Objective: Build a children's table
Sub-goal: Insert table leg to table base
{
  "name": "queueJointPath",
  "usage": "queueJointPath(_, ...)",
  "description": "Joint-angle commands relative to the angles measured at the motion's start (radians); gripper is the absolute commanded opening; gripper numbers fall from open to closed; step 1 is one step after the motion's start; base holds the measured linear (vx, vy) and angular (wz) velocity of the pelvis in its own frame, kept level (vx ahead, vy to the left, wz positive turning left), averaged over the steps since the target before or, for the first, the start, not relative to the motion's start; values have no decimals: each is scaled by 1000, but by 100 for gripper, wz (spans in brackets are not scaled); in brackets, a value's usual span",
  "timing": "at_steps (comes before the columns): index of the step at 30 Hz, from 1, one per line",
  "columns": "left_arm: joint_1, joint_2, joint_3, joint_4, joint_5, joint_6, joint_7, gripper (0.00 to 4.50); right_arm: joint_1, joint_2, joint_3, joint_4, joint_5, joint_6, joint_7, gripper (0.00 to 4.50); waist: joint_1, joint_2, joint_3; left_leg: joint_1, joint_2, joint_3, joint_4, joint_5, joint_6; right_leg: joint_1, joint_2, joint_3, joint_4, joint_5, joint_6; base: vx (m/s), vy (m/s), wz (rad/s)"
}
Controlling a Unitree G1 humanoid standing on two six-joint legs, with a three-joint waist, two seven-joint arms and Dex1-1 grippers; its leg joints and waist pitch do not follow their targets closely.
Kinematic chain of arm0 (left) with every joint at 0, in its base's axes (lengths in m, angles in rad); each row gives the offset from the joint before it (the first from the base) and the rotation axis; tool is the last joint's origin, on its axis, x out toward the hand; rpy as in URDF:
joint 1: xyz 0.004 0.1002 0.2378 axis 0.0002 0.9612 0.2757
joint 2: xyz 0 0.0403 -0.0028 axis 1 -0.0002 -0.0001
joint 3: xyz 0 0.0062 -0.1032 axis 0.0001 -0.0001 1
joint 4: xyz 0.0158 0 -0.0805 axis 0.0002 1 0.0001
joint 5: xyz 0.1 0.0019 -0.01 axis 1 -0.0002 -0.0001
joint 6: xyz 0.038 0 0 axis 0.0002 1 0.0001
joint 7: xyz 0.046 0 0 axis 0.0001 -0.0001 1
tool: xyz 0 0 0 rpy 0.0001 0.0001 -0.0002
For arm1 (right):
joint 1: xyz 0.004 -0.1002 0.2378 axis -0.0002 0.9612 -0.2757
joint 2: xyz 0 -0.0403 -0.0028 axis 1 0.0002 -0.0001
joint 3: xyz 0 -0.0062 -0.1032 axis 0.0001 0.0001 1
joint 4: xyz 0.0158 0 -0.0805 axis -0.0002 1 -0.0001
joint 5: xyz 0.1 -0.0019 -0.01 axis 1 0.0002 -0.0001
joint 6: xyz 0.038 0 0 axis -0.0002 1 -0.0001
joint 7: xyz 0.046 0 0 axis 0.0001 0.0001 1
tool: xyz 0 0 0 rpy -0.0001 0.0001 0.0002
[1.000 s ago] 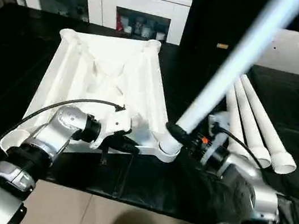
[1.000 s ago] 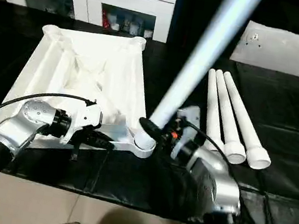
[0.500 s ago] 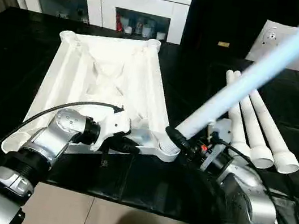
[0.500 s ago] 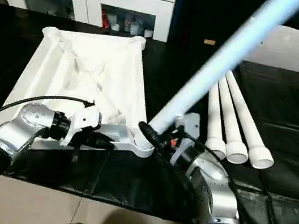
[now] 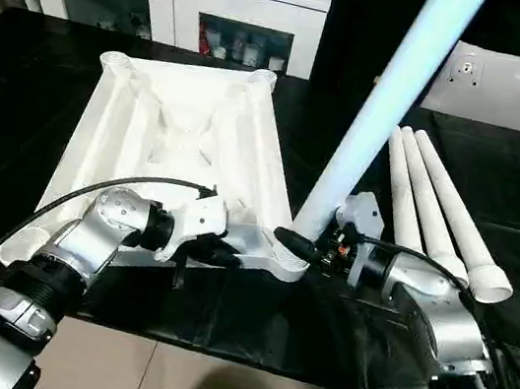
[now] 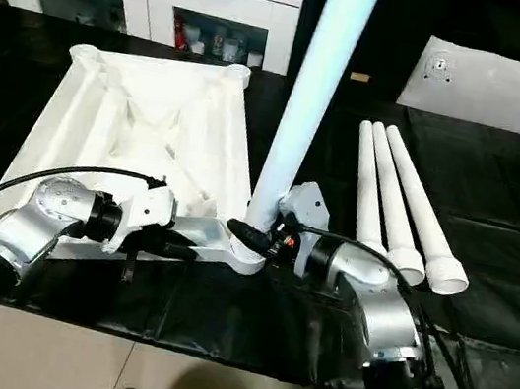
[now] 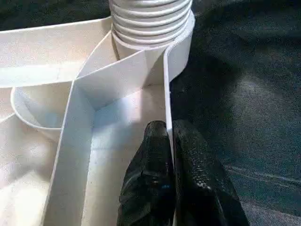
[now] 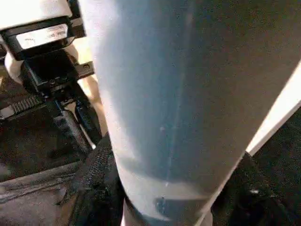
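While the left gripper [image 7: 168, 155] pinches the tabletop's rim [image 7: 165, 89] at lower centre, the right gripper [image 5: 303, 246] clamps the raised leg [image 5: 372, 123].

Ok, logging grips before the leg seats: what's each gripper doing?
Left gripper: shut on the table top's rim.
Right gripper: shut on the leg near its base.
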Motion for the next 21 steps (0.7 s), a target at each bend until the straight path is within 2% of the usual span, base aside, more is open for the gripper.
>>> queueJointPath(1,-47,11,-5,9,33,-18,1,0,39,-1,82,61,-39,34,66,191,-6,2,-49,57,63,-35,-84,-470,-83,-11,-75,35,-108,-288,-174,0,0,0)
queueJointPath(6,-70,0,-22,29,35,-22,-32,0,54,-12,127,32,-31,44,131,191,-5,3,-45,53,63,-33,-86,-439,-69,-7,-72,33,-104,-234,-182,0,0,0)
queueJointPath(11,-88,1,-27,58,43,-26,-39,0,55,-13,151,35,-45,32,155,191,-5,5,-50,52,63,-28,-85,-370,-42,3,-67,27,-96,-95,-209,0,0,0)
queueJointPath(12,-91,2,-25,62,44,-21,-37,0,53,-10,152,36,-46,32,158,191,-6,4,-48,52,63,-28,-86,-371,-39,3,-67,27,-96,-95,-212,0,0,0)
queueJointPath(14,-93,3,-24,65,45,-17,-36,0,53,-6,152,37,-47,32,159,191,-8,2,-43,56,63,-27,-90,-404,-43,5,-70,28,-103,-155,-213,0,0,0)
queueJointPath(16,-94,3,-21,69,46,-14,-37,0,49,-3,151,41,-48,31,159,191,-8,1,-43,58,63,-27,-90,-408,-45,5,-73,30,-106,-180,-209,0,0,0)
queueJointPath(21,-82,20,-1,69,44,5,-33,0,42,18,143,59,-58,24,137,191,-7,-2,-38,62,66,-27,-93,-423,-49,0,-77,36,-117,-267,-193,0,0,0)
